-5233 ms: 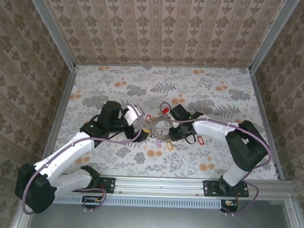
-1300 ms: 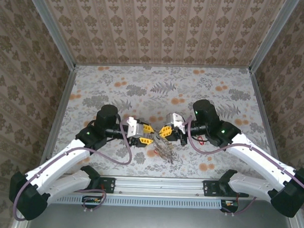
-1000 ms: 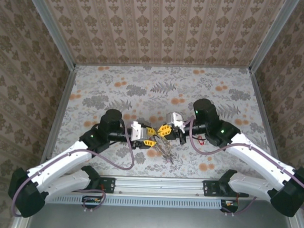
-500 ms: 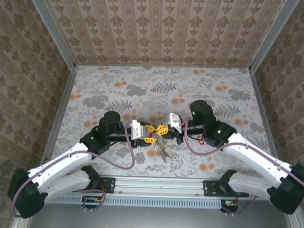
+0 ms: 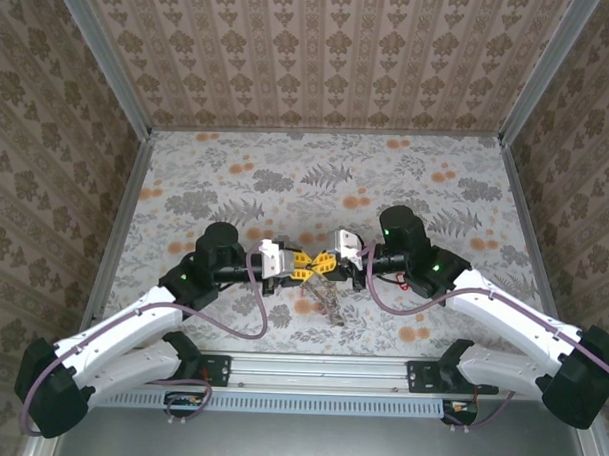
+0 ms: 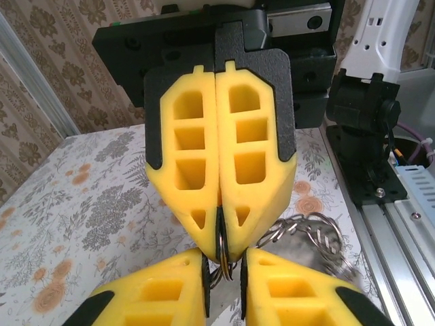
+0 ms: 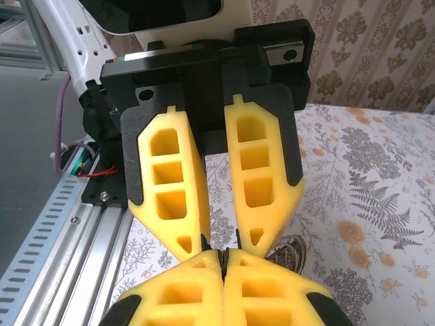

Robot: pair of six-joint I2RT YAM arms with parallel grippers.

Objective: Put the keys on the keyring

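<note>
Lately changed: a second ago our tips stood apart; now they meet above the flower-patterned table [image 5: 436,183].
Right: the yellow-fingered right gripper [image 7: 221,265] pinches flat on the large thin grey metal keyring [image 6: 223,252].
Left: the yellow-fingered left gripper [image 6: 225,275] stands narrowly parted, straddling that wire without clamping.
Ring: lifted, between both tips.
Keys: the small metal keys [image 5: 332,299] dangle beneath.
Meaning: we judge a regrip is near.

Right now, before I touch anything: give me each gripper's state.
Left gripper: open, fingers apart on either side of the keyring.
Right gripper: shut on the keyring.
</note>
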